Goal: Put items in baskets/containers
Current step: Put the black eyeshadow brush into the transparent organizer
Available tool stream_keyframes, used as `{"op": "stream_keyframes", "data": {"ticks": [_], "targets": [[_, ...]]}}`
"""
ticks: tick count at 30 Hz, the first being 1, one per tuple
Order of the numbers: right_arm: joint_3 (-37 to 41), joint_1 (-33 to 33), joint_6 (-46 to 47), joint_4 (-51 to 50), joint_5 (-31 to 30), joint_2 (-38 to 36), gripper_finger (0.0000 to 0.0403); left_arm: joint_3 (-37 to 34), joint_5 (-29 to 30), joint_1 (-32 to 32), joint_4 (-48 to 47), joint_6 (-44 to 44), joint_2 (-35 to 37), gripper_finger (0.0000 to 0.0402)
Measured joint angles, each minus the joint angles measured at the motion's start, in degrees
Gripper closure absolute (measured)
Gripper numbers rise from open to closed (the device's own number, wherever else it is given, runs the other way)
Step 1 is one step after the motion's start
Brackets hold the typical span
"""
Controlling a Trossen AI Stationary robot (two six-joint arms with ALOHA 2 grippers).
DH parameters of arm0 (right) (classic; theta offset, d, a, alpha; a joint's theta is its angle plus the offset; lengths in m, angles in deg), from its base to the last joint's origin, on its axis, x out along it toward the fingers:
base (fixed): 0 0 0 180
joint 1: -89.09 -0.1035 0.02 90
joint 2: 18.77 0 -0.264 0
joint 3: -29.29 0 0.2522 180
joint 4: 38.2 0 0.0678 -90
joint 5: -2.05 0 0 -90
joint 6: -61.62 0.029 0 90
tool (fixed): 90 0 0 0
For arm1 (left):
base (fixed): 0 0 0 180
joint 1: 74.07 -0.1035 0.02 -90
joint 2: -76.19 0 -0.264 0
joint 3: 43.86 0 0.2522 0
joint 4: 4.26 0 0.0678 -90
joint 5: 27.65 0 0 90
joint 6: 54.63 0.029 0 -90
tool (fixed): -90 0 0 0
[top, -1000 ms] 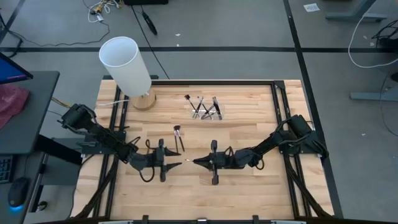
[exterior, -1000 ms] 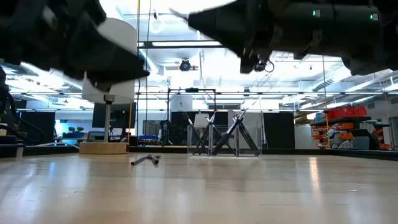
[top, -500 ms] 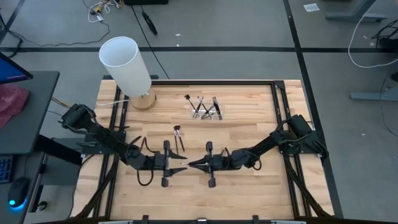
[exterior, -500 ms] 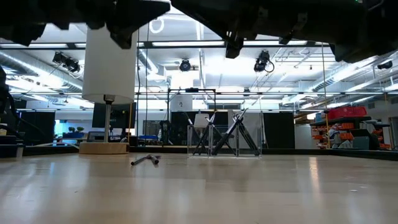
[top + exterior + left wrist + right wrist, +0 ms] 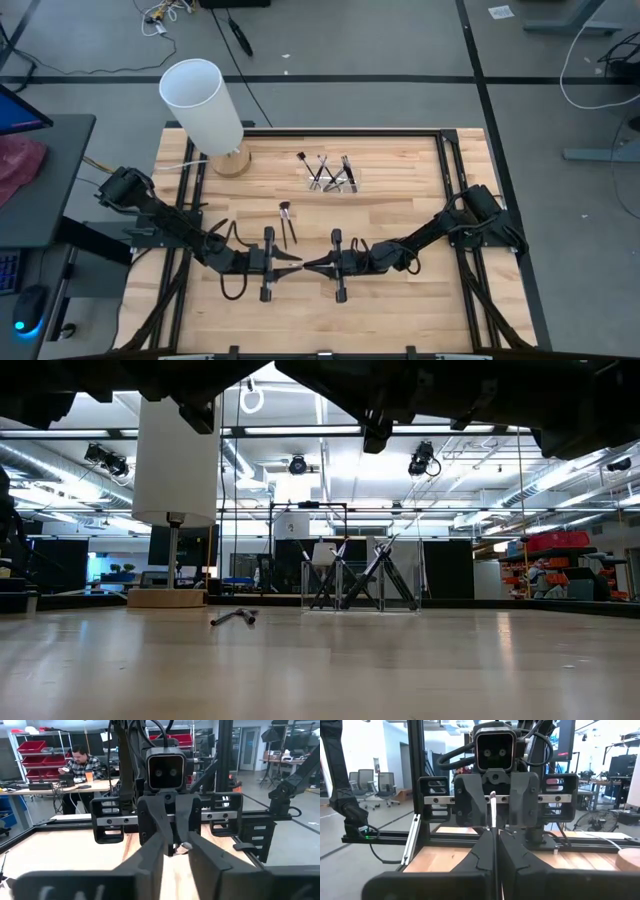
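Brush [image 5: 493,810] clenched level in right tool [image 5: 308,264], left tool [image 5: 294,262] tip-to-tip, grip unclear, no legible writing

Clear holder [image 5: 333,178]: walls near invisible from above; brush count inside indeterminate.
Loose brushes [image 5: 287,220]: number unclear, too small.
Both arms: cropped by low view's top edge.
White cylinder [image 5: 178,455]: top cropped in low view.

A robotics lab or workshop: a wooden counter [image 5: 400,210] sits in a black metal frame on grey floor with loose cables [image 5: 165,14]. Beyond it stand shelves of red bins [image 5: 40,757], office chairs [image 5: 382,785], and ceiling strip lights.
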Motion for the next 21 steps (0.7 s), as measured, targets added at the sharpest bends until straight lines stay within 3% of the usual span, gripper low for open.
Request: {"op": "stream_keyframes", "data": {"ticks": [7, 13, 21], "targets": [[0.00, 0.00, 0.03, -0.94, -0.11, -0.04, 0.0395, 0.00, -0.24, 0.07, -2.12, 0.74, 0.00, 0.0387], [-0.13, 0.02, 2.31, -3.65, -0.12, -0.17, 0.0361, 0.00, -0.19, 0.09, -2.68, 1.01, -0.07, 0.0380], [-0.07, -0.02, 8.01, -16.11, -2.44, -1.68, 0.0306, 0.02, -1.56, -0.30, -8.27, -1.03, -0.04, 0.0391]]}}
